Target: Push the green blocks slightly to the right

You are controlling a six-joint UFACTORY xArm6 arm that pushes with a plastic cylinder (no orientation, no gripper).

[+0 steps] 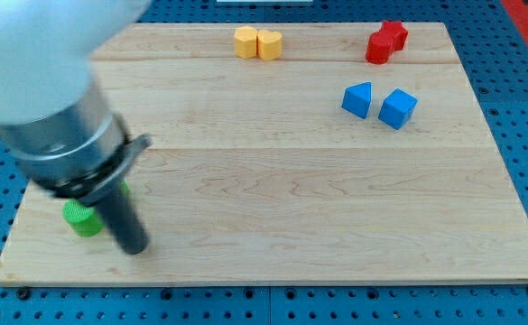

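Note:
A green block [82, 218] lies near the board's lower left corner, partly hidden by the arm. A sliver of a second green block [125, 190] peeks out just right of the rod, mostly hidden. My tip [134, 247] rests on the board just right of and slightly below the green block at the lower left, close to it; I cannot tell if it touches. The green block at the lower left is a cylinder; the shape of the second cannot be made out.
Two yellow blocks, one orange-yellow [245, 41] and one yellow [269, 43], sit side by side at the top middle. Two red blocks [386, 41] touch at the top right. Two blue blocks [357, 99] [397, 108] lie below them. The wooden board [291, 208] ends at the bottom edge near the tip.

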